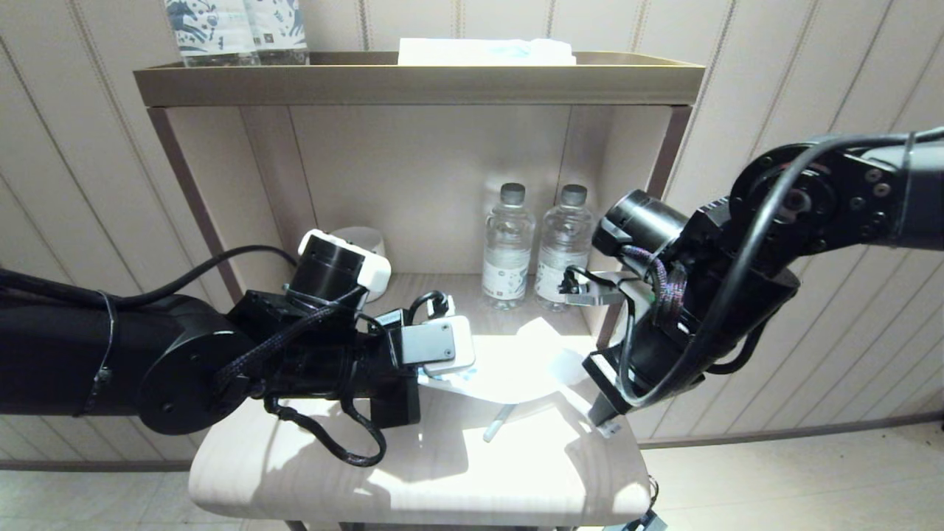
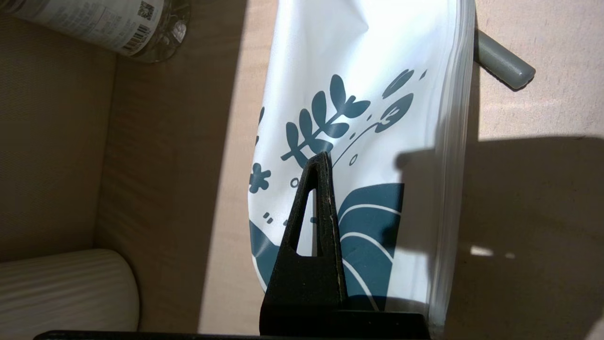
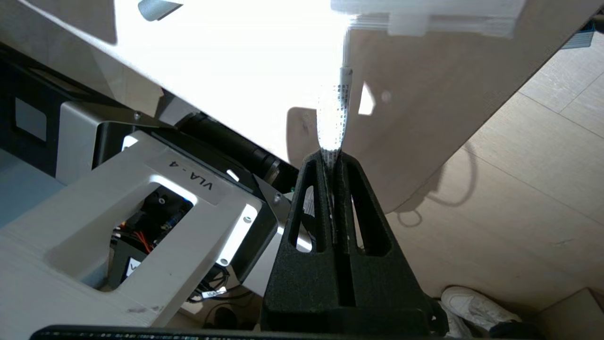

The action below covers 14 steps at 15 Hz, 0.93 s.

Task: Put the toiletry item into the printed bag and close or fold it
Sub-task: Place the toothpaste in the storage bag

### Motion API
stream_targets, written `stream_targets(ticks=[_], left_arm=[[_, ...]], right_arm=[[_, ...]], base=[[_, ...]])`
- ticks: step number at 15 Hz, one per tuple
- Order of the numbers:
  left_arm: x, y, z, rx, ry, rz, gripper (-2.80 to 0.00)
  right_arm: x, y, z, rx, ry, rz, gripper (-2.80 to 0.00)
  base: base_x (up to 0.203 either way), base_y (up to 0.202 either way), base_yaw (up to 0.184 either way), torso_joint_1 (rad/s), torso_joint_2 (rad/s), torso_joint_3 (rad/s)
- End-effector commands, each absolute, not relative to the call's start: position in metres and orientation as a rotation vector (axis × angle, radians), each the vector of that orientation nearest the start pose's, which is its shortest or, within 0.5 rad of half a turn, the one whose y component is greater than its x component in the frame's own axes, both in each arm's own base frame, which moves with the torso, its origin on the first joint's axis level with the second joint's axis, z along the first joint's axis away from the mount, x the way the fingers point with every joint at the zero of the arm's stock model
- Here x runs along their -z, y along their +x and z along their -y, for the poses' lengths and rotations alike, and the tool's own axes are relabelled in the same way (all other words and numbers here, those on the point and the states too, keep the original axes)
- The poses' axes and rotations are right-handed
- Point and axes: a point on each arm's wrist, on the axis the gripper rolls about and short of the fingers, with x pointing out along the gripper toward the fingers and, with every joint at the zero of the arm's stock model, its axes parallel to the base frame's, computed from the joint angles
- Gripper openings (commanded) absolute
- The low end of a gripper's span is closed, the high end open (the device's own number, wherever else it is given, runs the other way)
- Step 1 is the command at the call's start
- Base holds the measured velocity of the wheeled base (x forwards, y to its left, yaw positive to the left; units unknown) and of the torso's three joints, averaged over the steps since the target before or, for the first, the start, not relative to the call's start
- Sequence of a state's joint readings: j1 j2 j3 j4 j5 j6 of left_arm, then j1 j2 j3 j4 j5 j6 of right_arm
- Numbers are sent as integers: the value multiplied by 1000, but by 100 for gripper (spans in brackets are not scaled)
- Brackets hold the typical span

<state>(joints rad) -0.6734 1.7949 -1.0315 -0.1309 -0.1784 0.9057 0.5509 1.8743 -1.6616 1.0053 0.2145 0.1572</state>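
Two end effectors work over one pale table [image 1: 295,479]. Nearest, the right end effector [image 1: 606,422] hangs at the table's front right edge, its fingers [image 3: 325,198] pressed together on a thin, crinkly clear strip [image 3: 334,118]; that strip belongs to the printed bag. Just beside it lies the one toiletry item [image 1: 498,423], a slim grey stick, part of it tucked beneath the printed bag [image 2: 358,118] and one rounded end [image 2: 504,67] poking out past the bag's edge. The left end effector [image 2: 317,163] has its fingers pinched shut on that single white pouch, gripping it at the end with the teal leaf-and-sprig print. Beyond both end effectors, in the shelf recess, stand two clear water bottles [image 1: 507,247] with white labels whose small print and barcode are unreadable, and one white ribbed container [image 1: 361,243]. On the top shelf [image 1: 413,81] sit two blue-patterned packs [image 1: 236,29] and one flat white-and-blue packet [image 1: 487,51]. Below the right end effector, the robot's base bears a tag reading "VLA - 4" [image 3: 192,175].
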Motion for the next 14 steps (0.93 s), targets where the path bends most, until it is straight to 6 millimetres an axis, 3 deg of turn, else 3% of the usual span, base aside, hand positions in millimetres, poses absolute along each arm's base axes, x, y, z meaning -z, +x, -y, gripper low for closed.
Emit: stream_targets(ticks=[1, 14], left_arm=[[-165, 254, 208, 1065, 984, -217, -280], [-159, 253, 210, 1080, 990, -232, -280]], right_arm=[[-225, 267, -169, -564, -77, -1285, -280], [-233, 262, -171, -582, -77, -1254, -280]], base=[[0, 0, 0, 0, 0, 0], [0, 0, 0, 0, 0, 0]])
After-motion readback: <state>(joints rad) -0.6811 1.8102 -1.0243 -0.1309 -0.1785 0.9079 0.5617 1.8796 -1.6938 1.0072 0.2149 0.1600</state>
